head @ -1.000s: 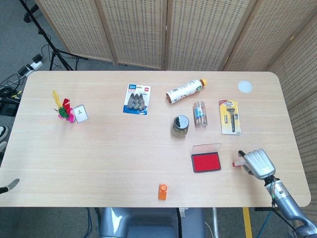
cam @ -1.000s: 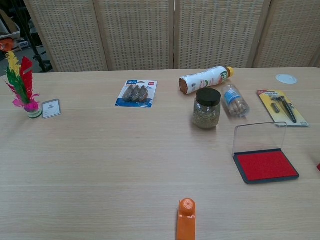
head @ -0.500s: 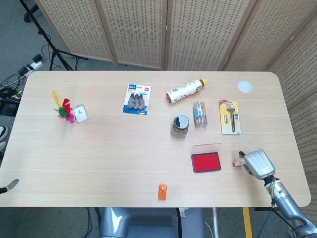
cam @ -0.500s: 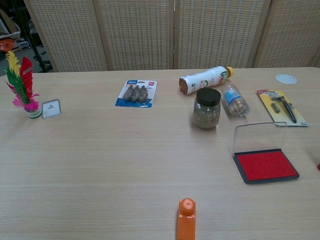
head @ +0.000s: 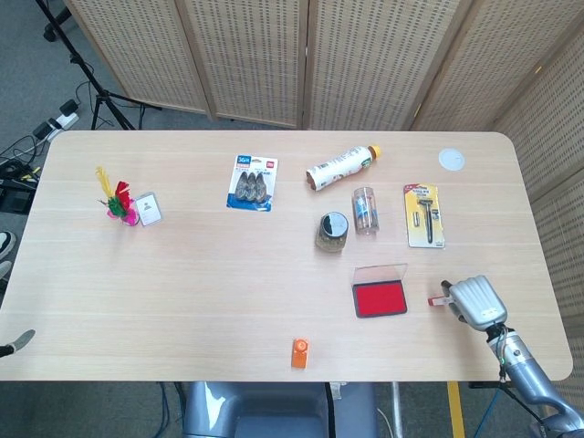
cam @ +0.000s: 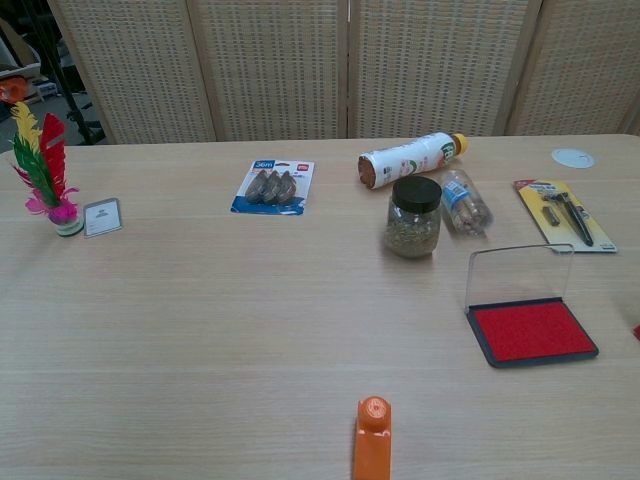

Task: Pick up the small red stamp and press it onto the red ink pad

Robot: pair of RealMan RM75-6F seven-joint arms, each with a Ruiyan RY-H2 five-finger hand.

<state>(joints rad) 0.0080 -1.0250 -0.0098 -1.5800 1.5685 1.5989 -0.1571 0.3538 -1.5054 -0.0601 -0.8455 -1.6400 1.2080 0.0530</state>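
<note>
A pale wooden bench (head: pixel 182 301) fills the head view, with woven folding screens (head: pixel 246 55) standing behind it. Near its right front edge the robot's right hand (head: pixel 474 301) rests just beside the small red stamp (head: pixel 436 300), its fingers curled over the stamp's end; whether it grips the stamp cannot be told from here. The left hand (head: pixel 16 341) shows only as a dark tip at the left edge, its state unreadable. The red ink pad (head: pixel 380 297) lies open, lid raised, just left of the stamp and apart from it. Behind it are a razor in its card pack (head: pixel 423 215), a white bottle lying on its side (head: pixel 339 167), a blue pack of clips (head: pixel 253 182), a dark-lidded jar (head: pixel 332 231) and a small clear bottle (head: pixel 364 209). A feathered shuttlecock (head: pixel 116 197) and a small card (head: pixel 149 209) sit far left; an orange object (head: pixel 299 351) lies at the front edge
</note>
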